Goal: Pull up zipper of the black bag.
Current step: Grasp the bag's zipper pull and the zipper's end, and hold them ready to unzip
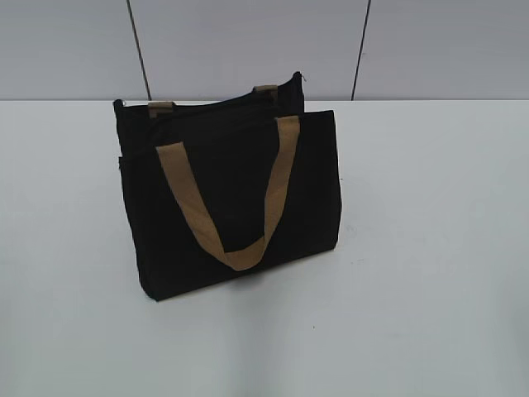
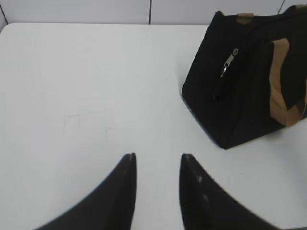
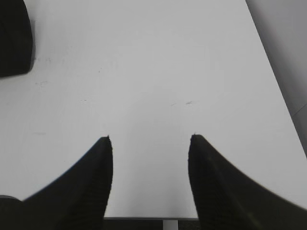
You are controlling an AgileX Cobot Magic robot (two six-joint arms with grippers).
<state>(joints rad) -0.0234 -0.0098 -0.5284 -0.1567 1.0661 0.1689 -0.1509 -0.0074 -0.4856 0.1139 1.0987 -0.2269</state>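
The black bag (image 1: 231, 198) stands upright on the white table (image 1: 430, 248), with a tan handle (image 1: 227, 198) hanging down its front. In the left wrist view the bag (image 2: 240, 100) is at the upper right, and a silver pull tab of the zipper (image 2: 229, 62) hangs on its end panel. My left gripper (image 2: 158, 158) is open and empty, well short and left of the bag. My right gripper (image 3: 151, 139) is open and empty over bare table; a corner of the bag (image 3: 14, 40) shows at the upper left. Neither gripper shows in the exterior view.
A grey panelled wall (image 1: 248, 41) runs behind the table. The table's right edge (image 3: 276, 86) and near edge (image 3: 153, 218) show in the right wrist view. Faint pencil marks (image 2: 79, 122) lie on the table left of the bag.
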